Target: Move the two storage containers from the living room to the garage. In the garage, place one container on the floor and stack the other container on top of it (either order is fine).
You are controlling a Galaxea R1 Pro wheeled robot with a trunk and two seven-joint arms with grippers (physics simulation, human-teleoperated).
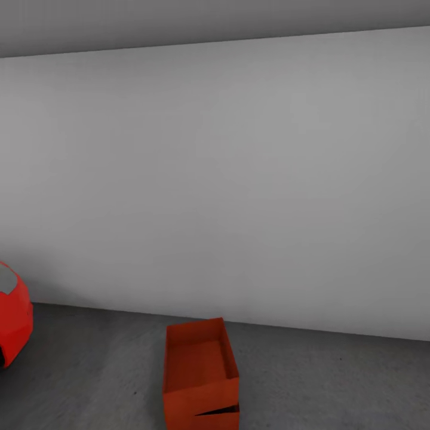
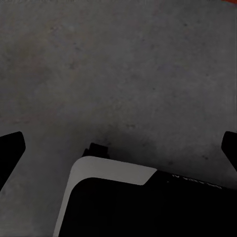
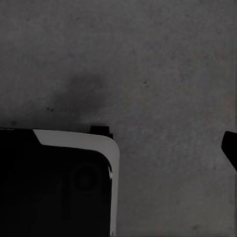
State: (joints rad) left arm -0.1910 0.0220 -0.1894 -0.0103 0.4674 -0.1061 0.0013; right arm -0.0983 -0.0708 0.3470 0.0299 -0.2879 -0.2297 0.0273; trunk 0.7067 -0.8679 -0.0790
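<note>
no readable text, labels or nos anywhere

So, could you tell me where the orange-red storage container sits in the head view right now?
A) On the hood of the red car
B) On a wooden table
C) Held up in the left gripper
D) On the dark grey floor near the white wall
D: the storage container stands on the dark grey floor, in front of the white wall and apart from the red car.

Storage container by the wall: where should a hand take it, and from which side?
Probably a long side wall of the storage container, from above: it sits upright and open-topped on the floor, its thin rims exposed. A dark slit crosses its near face, perhaps a second bin nested; I cannot tell.
</note>
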